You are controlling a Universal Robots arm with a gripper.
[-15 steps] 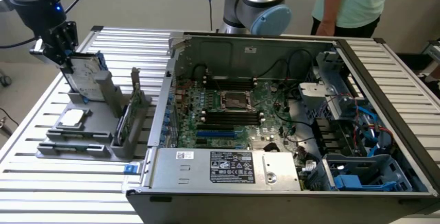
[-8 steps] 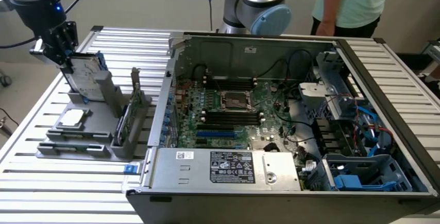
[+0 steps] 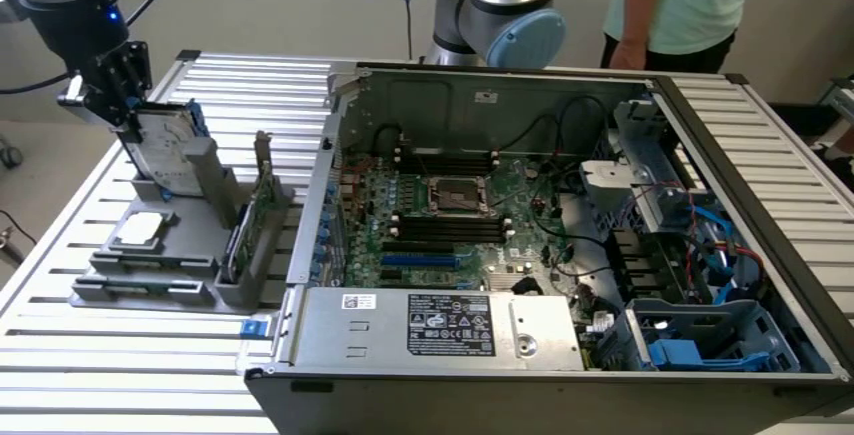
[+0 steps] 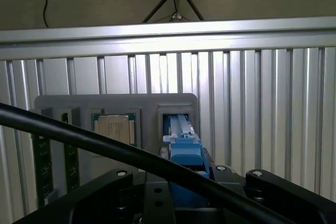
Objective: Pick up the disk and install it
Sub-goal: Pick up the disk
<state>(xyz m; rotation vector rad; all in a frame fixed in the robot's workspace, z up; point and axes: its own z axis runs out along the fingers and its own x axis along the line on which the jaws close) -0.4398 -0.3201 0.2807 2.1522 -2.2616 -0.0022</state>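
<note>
A black robot gripper (image 3: 130,125) reaches down at the exterior view's left. Its two fingers appear clamped on the top edge of the disk (image 3: 167,150), a flat rectangular silver-grey metal hard drive with a white label and blue plastic rails. The disk stands on edge in a grey plastic parts holder (image 3: 147,280), probably so that its upper edge is free to be pinched. Its lower edge has not yet left the slot.

The holder also carries a small square silver chip (image 3: 143,227) lying flat and a thin green circuit card (image 3: 238,240) standing upright. Each part has its own seat, likely to keep it in a known position.

Just beside the holder, a large grey computer case (image 3: 494,90) lies on its side with the panel off, so its boards, cables and blue drive bays face upward.

Everything rests on a ribbed aluminium table (image 3: 120,365). Behind it are a plain pale wall, the silver base of the robot arm (image 3: 501,5) and a person in a light green top (image 3: 674,0) standing at the far edge.
</note>
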